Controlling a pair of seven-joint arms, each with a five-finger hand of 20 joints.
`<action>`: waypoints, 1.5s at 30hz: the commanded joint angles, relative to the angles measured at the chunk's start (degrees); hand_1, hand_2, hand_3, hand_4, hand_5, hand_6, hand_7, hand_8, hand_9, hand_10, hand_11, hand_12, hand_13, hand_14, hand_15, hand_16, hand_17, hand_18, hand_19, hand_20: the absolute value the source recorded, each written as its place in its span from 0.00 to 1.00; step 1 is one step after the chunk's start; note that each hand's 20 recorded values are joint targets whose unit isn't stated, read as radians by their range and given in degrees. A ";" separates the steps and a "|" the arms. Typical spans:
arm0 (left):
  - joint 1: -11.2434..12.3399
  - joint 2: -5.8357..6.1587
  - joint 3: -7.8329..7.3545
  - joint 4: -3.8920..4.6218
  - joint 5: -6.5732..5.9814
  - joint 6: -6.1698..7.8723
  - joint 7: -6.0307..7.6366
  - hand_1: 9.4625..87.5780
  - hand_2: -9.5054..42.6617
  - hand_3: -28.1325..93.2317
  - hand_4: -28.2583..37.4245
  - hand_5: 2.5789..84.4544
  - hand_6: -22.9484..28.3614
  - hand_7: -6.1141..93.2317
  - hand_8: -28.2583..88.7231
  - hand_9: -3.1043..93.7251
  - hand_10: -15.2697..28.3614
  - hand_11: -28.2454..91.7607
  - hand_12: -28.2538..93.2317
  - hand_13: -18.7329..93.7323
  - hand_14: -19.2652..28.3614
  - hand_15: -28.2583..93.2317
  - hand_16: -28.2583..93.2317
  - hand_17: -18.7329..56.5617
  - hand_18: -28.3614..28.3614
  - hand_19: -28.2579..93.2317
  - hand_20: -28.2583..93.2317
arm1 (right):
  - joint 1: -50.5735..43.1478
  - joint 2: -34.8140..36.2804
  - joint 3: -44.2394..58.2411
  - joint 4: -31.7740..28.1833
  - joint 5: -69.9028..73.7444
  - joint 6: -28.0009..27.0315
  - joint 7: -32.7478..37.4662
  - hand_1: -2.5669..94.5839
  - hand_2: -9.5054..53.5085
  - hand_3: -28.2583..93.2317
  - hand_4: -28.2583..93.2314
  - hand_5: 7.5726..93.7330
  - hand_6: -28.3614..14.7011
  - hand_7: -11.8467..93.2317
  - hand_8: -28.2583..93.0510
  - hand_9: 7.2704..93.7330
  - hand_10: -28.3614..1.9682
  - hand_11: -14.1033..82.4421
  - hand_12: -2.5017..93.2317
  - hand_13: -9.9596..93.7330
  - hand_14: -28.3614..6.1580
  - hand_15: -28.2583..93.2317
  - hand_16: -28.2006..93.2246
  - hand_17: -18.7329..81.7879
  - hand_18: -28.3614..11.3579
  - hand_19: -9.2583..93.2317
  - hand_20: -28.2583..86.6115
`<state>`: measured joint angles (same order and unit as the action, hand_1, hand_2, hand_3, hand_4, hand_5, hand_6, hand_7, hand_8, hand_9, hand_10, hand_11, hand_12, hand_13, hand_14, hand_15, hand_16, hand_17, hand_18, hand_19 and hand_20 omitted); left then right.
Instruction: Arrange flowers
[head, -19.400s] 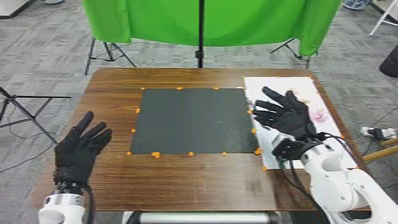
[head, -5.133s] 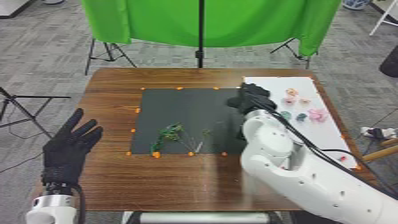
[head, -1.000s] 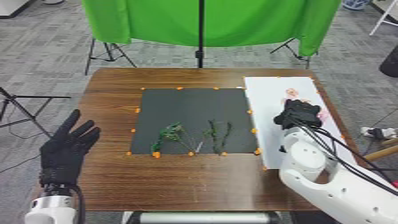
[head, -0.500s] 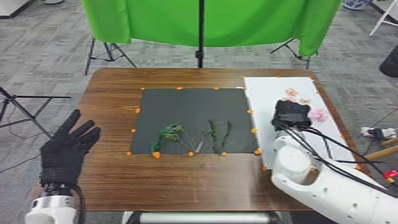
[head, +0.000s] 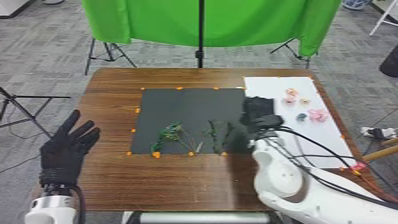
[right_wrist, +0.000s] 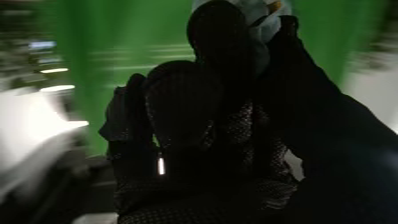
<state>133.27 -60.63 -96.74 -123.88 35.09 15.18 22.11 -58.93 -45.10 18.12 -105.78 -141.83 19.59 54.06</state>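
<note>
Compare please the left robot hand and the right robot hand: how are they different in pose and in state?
The left robot hand is open and empty, while the right robot hand pinches a pale blue flower. The left one is at the left edge of the table; the right one is over the right edge of the black sheet. Both wear black gloves.

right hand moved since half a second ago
Yes: the right hand has moved left, from over the white sheet to the right edge of the dark mat.
</note>
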 joint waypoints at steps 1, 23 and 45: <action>-1.46 0.62 -0.14 0.31 0.86 -0.48 -1.31 0.13 0.31 0.90 0.00 0.38 0.58 0.14 0.17 0.36 0.79 0.42 0.32 0.34 0.97 0.67 0.15 0.14 1.00 0.70 0.24 | 12.00 -21.83 -6.14 10.19 4.07 3.35 -18.65 0.64 0.00 0.81 0.00 0.88 0.64 0.36 0.26 0.97 0.74 0.37 0.44 0.86 0.68 0.77 0.44 0.54 0.19 0.95 0.54; -10.90 2.07 2.81 3.65 2.65 -3.44 -6.49 0.13 0.31 0.90 0.00 0.38 0.58 0.14 0.17 0.36 0.79 0.42 0.32 0.35 0.97 0.67 0.15 0.14 1.00 0.70 0.24 | 13.48 -26.62 -14.31 16.60 12.55 -8.06 -19.69 0.60 0.00 0.78 0.00 0.85 0.72 0.31 0.22 0.87 0.71 0.51 0.42 0.77 0.64 0.85 0.43 0.47 0.22 0.92 0.60; -3.83 1.47 0.70 1.46 0.75 -0.73 -1.94 0.14 0.31 0.90 0.00 0.38 0.58 0.14 0.17 0.36 0.79 0.42 0.32 0.35 0.97 0.67 0.15 0.14 1.00 0.70 0.24 | 15.93 -24.85 -13.12 11.77 6.61 -1.55 -14.68 0.37 0.00 0.81 0.00 0.68 0.65 0.28 0.12 0.73 0.52 0.73 0.25 0.72 0.57 0.90 0.41 0.42 0.15 0.91 0.64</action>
<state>124.90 -57.99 -94.50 -121.46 36.73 12.84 19.15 -45.19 -71.67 1.41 -90.01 -133.96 15.15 37.60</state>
